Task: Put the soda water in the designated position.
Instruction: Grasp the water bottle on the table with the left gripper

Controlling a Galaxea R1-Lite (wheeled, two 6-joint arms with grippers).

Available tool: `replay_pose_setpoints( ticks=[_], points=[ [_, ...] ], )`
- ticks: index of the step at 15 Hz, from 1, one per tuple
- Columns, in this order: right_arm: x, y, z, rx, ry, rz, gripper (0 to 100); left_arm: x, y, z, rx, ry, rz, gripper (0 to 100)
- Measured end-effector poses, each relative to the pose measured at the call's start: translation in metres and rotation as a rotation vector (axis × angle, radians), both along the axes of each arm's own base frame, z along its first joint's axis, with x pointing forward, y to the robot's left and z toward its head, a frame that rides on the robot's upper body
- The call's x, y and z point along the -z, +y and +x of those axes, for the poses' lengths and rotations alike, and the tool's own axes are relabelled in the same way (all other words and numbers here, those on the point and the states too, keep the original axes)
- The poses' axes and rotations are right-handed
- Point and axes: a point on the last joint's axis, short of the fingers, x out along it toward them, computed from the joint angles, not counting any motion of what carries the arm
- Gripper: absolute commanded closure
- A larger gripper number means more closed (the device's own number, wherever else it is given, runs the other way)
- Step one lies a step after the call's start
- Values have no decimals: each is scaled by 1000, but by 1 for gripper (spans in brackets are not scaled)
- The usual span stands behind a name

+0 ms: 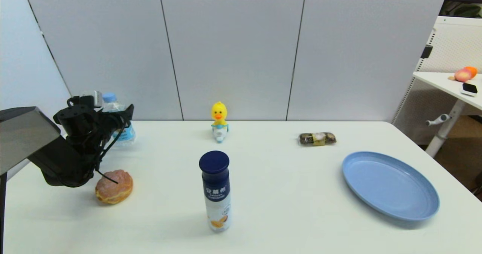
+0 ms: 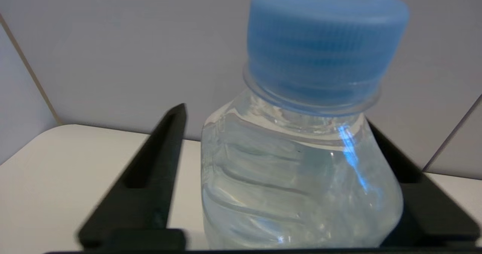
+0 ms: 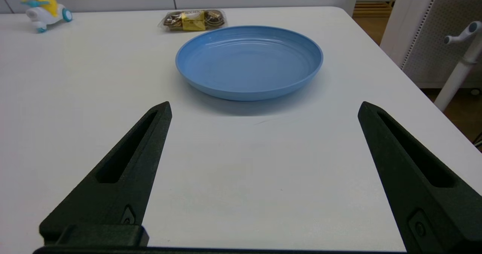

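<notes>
The soda water (image 1: 127,133), a small clear bottle with a light-blue cap, stands at the far left back of the white table. My left gripper (image 1: 119,114) reaches around its upper body. In the left wrist view the soda water (image 2: 297,186) fills the space between the black fingers (image 2: 158,160). A strip of table shows between one finger and the bottle, so the left gripper (image 2: 276,118) is open around it. My right gripper (image 3: 264,105) hangs open and empty over the table near the blue plate (image 3: 249,60); it is out of the head view.
A tall navy-capped bottle (image 1: 215,192) stands front centre. A round bun (image 1: 114,186) lies just below my left arm. A yellow duck toy (image 1: 219,126) and a wrapped snack (image 1: 317,138) sit near the back. The blue plate (image 1: 389,184) lies at right.
</notes>
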Motion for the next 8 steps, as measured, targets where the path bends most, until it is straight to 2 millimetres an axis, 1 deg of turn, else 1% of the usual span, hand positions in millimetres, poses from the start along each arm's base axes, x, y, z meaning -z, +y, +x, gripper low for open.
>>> replay_pose_setpoints(
  ticks=[8],
  points=[
    [0,0,0,0,0,0,0,-1,-1,-1,1,0,-1,100]
  ],
)
